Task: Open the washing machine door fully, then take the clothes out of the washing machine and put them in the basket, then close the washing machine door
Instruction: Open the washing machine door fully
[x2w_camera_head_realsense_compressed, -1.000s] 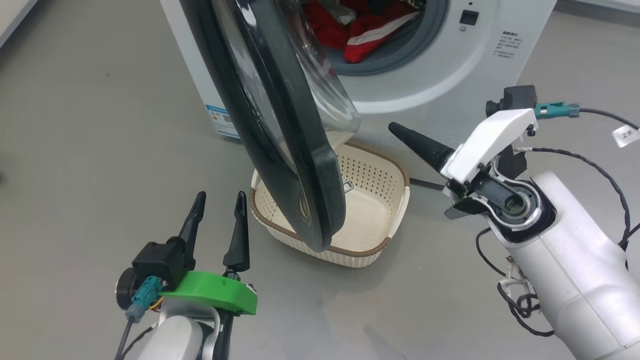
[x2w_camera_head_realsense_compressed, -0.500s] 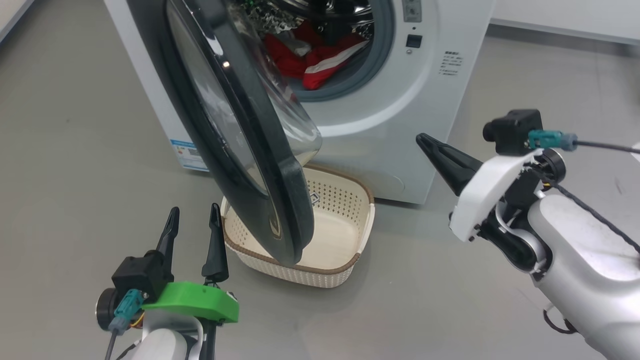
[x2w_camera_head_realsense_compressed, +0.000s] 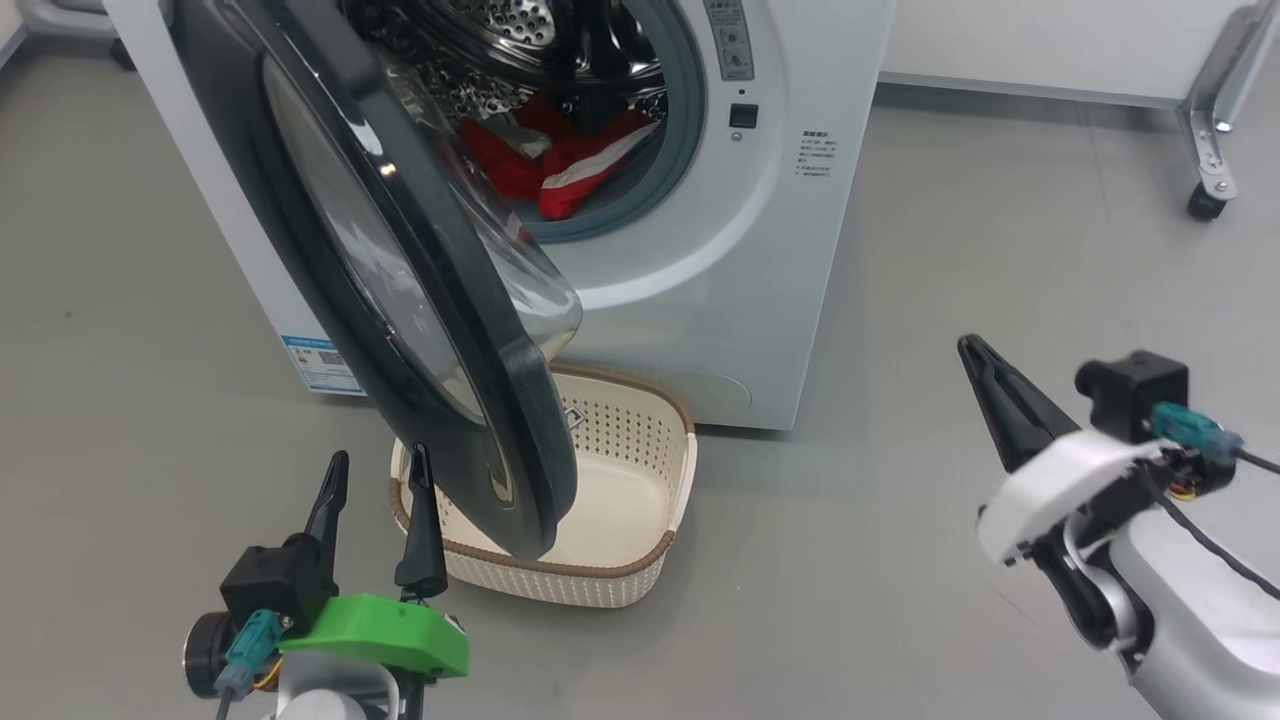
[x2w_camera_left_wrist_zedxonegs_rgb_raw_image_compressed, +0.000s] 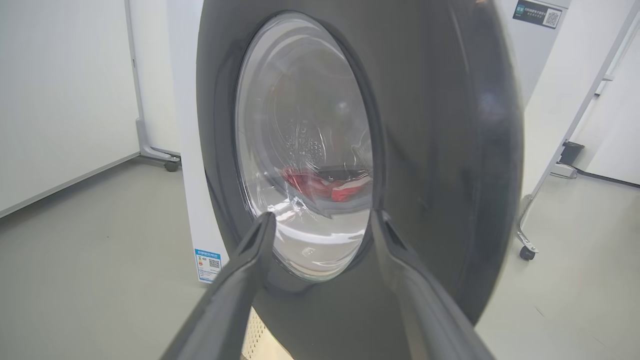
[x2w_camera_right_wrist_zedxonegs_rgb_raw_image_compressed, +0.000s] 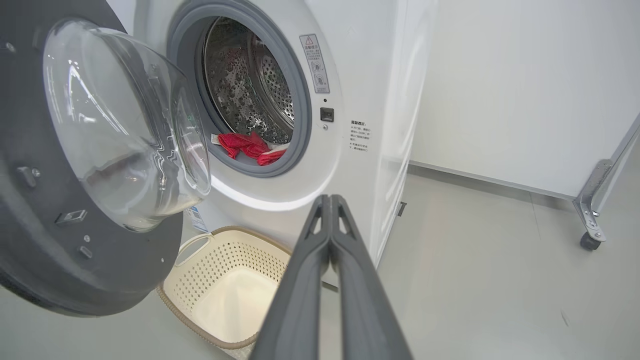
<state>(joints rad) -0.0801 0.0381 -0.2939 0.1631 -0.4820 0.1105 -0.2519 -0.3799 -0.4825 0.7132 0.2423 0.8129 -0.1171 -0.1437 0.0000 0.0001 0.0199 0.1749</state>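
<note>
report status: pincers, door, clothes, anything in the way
Left pincer open, empty, facing the round black-rimmed glass door; right pincer shut, empty. Door part open. Red fabric clothes in steel drum. Door overhangs cream perforated plastic basket.

On grey floor (x2w_camera_head_realsense_compressed: 950, 250): white washing machine (x2w_camera_head_realsense_compressed: 690, 300); cream basket (x2w_camera_head_realsense_compressed: 570, 588) just in front of it; wheeled metal frame (x2w_camera_head_realsense_compressed: 1215, 120) well off to its side.
</note>
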